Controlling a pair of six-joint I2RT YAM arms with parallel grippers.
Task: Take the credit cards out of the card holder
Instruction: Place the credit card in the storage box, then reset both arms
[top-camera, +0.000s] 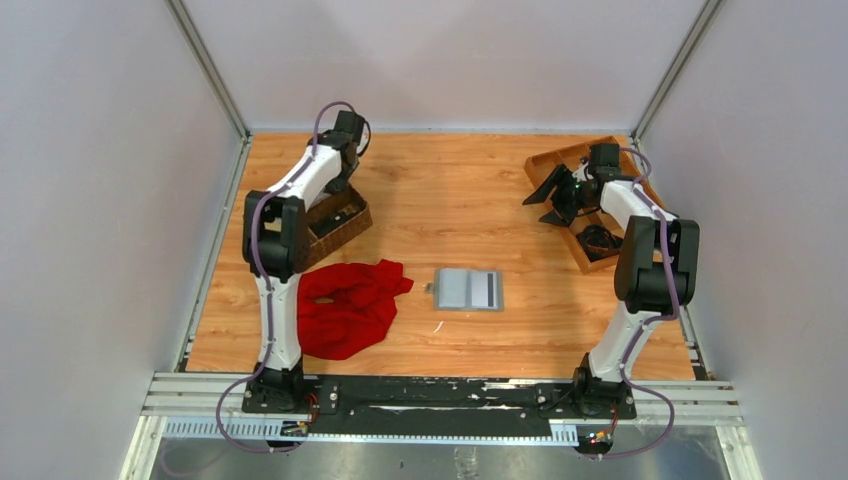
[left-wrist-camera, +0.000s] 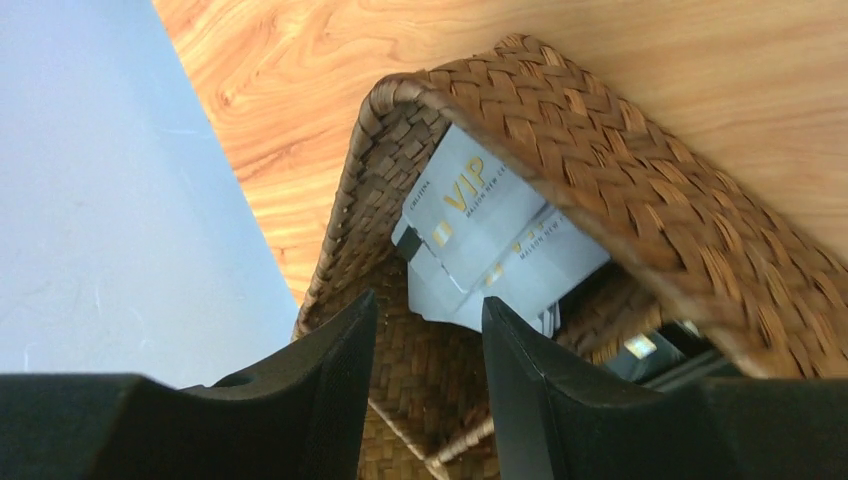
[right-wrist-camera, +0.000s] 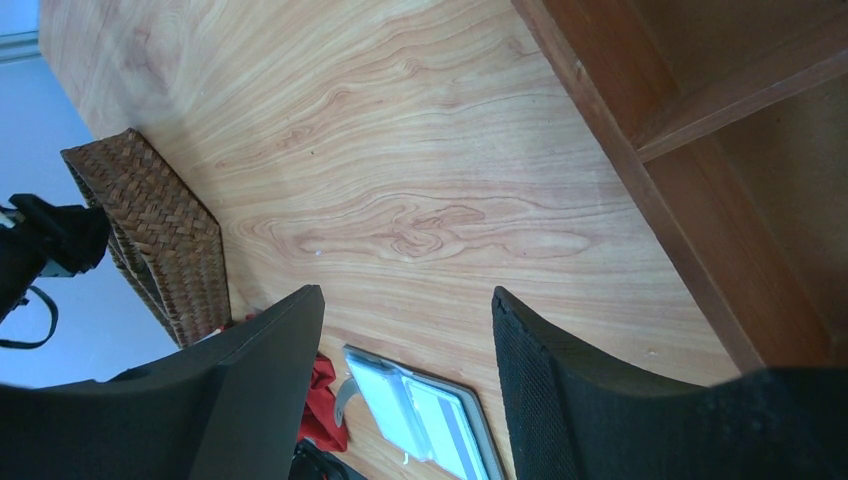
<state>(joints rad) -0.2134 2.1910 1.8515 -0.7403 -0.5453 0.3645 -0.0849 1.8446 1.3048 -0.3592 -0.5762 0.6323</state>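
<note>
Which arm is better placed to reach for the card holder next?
Likely the right: the right gripper hangs open and empty, nearer the card holder; the left gripper is at the wicker basket.

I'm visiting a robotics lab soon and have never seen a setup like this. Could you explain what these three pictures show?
You are looking at two robot arms, a left arm and a right arm, bolted at the near edge of a wooden table. The wide picture comes from a fixed camera above and behind them. The other two come from a small camera on each wrist, so the dark shapes at the bottom are that arm's own fingers.

On the table lie an open grey card holder, a red cloth, a wicker basket on the left and a wooden tray on the right.

The left end effector hangs over the basket, fingers apart, holding nothing. Grey credit cards marked VIP lie inside the basket. The right end effector, near the tray, is open and empty too.
</note>
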